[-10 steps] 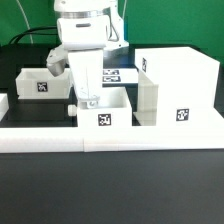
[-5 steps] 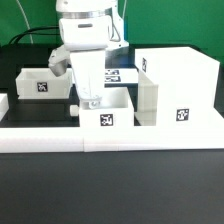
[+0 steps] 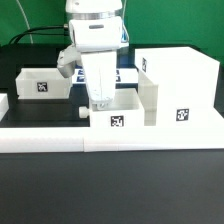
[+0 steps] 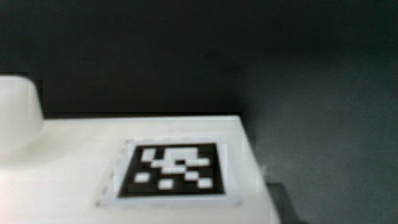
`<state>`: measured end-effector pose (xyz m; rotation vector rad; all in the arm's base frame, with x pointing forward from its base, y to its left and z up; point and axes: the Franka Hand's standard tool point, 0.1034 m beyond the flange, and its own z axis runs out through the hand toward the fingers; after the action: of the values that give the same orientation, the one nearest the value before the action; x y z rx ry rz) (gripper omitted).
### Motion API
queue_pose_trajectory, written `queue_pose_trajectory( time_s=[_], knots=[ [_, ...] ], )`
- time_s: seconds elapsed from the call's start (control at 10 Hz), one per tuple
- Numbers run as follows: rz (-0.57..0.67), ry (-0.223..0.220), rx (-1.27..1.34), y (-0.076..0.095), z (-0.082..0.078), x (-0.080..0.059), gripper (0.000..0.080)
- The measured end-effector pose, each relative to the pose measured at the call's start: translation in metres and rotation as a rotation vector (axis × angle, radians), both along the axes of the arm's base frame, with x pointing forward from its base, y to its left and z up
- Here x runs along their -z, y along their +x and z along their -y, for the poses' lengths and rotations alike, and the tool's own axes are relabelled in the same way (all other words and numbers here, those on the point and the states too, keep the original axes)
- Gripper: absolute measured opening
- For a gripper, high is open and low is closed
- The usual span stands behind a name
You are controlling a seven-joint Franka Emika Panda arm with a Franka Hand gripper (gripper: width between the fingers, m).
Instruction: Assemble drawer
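Near the middle of the table point(image 3: 110, 190), the front tray point(image 3: 132, 122) of the drawer now stands further toward the exterior view's right than half a second ago. Its side has closed up against the drawer case point(image 3: 180, 85), where a gap showed before. Its tag point(image 3: 116, 123) faces the camera, and its white knob point(image 3: 83, 110) sticks out on the exterior view's left. The gripper point(image 3: 99, 101) has shifted the same way and reaches down into the tray's open top at the back wall. Whether the fingers are apart or clamped on that wall cannot be told. Only the fingers show inside the tray. The wrist view gives a blurred tag point(image 4: 178, 170) on a white surface with dark table beyond, and shows no fingertips. A second tray point(image 3: 58, 88) sits well apart on the exterior view's left, unmoved. A long white rail point(image 3: 60, 138) runs just in front of the front tray and the case.
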<state>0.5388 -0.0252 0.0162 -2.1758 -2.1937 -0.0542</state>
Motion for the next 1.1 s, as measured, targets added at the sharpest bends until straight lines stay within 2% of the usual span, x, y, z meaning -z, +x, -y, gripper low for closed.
queue_pose_trajectory(
  time_s=[0.2,0.6,1.1],
  knots=[
    [-0.001,0.000,-0.002,0.000,-0.001,0.000,0.0042],
    [0.003,-0.006,-0.023,0.003,-0.013,0.000,0.0042],
    [-0.002,-0.006,-0.021,0.001,-0.012,0.001,0.0042]
  ],
)
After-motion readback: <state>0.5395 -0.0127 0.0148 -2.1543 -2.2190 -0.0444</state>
